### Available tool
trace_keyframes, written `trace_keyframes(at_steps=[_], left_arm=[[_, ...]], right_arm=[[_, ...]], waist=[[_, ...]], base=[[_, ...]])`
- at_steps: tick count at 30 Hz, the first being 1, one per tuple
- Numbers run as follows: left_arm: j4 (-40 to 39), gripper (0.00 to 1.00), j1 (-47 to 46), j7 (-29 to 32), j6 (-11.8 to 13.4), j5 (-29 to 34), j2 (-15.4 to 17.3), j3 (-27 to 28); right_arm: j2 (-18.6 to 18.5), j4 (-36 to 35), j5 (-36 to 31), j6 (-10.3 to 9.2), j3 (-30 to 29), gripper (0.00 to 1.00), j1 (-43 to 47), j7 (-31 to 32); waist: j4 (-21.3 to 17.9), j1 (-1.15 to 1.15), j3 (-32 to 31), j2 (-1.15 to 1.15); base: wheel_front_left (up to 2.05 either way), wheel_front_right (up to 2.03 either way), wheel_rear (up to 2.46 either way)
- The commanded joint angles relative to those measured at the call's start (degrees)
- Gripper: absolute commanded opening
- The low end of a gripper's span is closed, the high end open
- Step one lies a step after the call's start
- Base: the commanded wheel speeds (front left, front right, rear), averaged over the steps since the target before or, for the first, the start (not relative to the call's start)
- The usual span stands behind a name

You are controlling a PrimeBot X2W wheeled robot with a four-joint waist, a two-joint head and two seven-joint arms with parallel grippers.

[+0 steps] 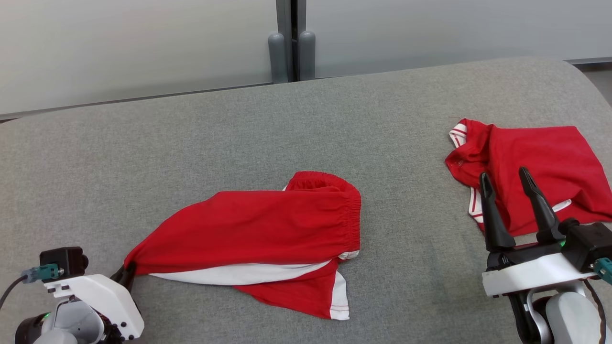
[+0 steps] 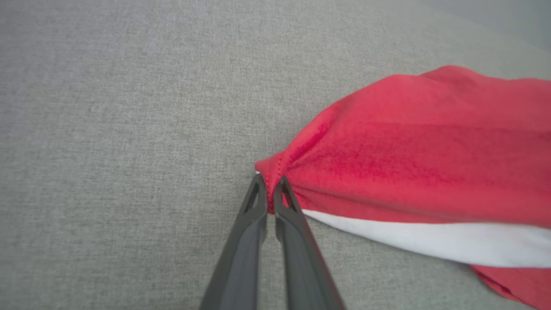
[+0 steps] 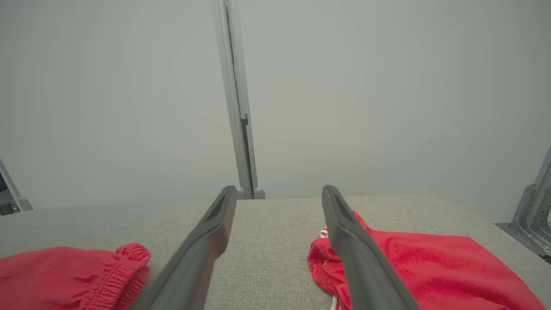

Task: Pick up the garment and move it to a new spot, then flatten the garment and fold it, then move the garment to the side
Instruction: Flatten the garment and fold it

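Red shorts with white side stripes (image 1: pixel 267 229) lie stretched across the middle of the grey cushion, elastic waistband to the right. My left gripper (image 1: pixel 125 275) at the lower left is shut on the shorts' left leg corner; in the left wrist view the left gripper (image 2: pixel 270 183) pinches the bunched red hem of the shorts (image 2: pixel 422 159). My right gripper (image 1: pixel 507 177) hangs open above the cushion at the right, over the near edge of a second red garment; in its own view the right gripper (image 3: pixel 280 191) holds nothing.
A folded red garment with white trim (image 1: pixel 535 162) lies at the right end of the grey cushion (image 1: pixel 239 138); it shows too as the folded garment (image 3: pixel 430 262). A pale wall with a grey post (image 1: pixel 290 40) stands behind. The cushion's right end curves down.
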Motion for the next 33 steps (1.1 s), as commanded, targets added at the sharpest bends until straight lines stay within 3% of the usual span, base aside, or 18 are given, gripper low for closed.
trace_keyframes(at_steps=[1, 2, 3, 4, 11, 20, 27, 33], left_arm=[[0.4, 0.02, 0.1, -0.4, 0.0, -0.2, 0.2, 0.2], [0.9, 0.29, 0.0, -0.5, -0.3, -0.3, 0.0, 0.1], [1.4, 0.83, -0.2, -0.7, -0.7, -0.5, -0.2, -0.1], [1.8, 1.0, -0.3, -1.0, -1.2, -0.6, -0.4, -0.2], [1.3, 1.0, 0.2, -8.0, -2.3, 2.2, 0.2, -0.2], [-9.0, 1.0, 5.2, -23.9, 1.1, 8.8, 0.9, 1.6], [-15.9, 1.0, 11.3, -28.0, 3.7, 11.6, 0.4, 2.4], [-17.0, 1.0, 14.3, -28.3, 4.3, 11.6, -0.8, 1.7]], right_arm=[[-0.3, 0.1, 0.4, 0.0, -0.2, 1.0, -0.3, 0.2], [-0.3, 0.1, 0.4, 0.0, -0.2, 1.0, -0.3, 0.3], [-0.4, 0.2, 0.4, 0.0, -0.1, 1.0, -0.3, 0.4], [-0.4, 0.3, 0.4, 0.0, -0.1, 1.0, -0.3, 0.4], [-0.1, 1.3, 0.6, 0.0, 0.5, 1.0, 0.5, 0.7], [0.4, 2.1, 0.9, 0.0, 0.9, 1.0, 2.3, -0.2], [0.7, 1.9, 0.8, 0.0, 1.0, 1.0, 3.7, -0.7], [0.5, 1.9, 0.8, 0.0, 0.8, 1.0, 5.4, -0.6]], waist=[[-0.1, 0.0, 0.3, 0.0], [-0.2, 0.0, 0.4, 0.0], [-0.1, 0.0, 0.4, 0.0], [-0.1, 0.0, 0.5, 0.0], [0.9, 0.0, -1.7, 0.0], [2.5, 0.0, -6.0, 0.0], [3.0, 0.0, -8.0, 0.0], [3.1, 0.0, -8.4, 0.0]], base=[[0.0, 0.0, 0.0], [0.0, 0.0, 0.0], [0.0, 0.0, 0.0], [0.0, 0.0, 0.0], [0.0, 0.0, 0.0], [0.0, 0.0, 0.0], [0.0, 0.0, 0.0], [0.0, 0.0, 0.0]])
